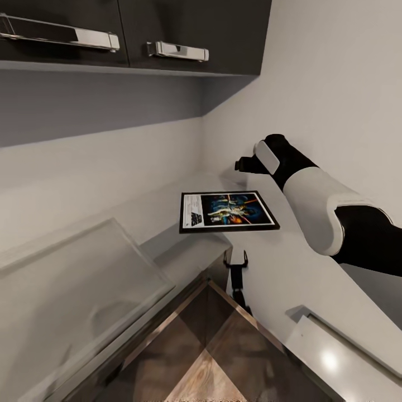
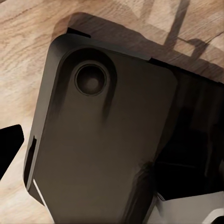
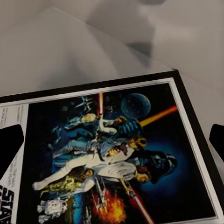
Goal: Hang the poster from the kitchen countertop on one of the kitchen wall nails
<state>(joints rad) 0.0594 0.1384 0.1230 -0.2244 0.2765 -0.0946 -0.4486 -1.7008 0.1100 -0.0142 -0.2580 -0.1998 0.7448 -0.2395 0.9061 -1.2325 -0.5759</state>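
Note:
The poster [image 1: 229, 211] lies flat in the corner of the light grey kitchen countertop [image 1: 279, 268], its white title strip toward the left. My right gripper [image 1: 243, 164] hovers above the poster's far edge, close to the wall. In the right wrist view the poster [image 3: 116, 158] spreads out below the open right gripper [image 3: 112, 144], whose dark fingertips [image 3: 9, 149] stand wide apart, holding nothing. My left gripper [image 1: 235, 261] hangs low over the wooden floor, out of the head view. The left wrist view looks down on a dark part of the robot [image 2: 102, 140] over wooden floor.
Dark upper cabinets with chrome handles [image 1: 177, 51] hang above the counter. A grey sloping panel [image 1: 84, 273] lies at the left. A white glossy surface [image 1: 335, 357] sits at the lower right. Wooden floor [image 1: 206, 357] shows between them. White walls meet behind the poster.

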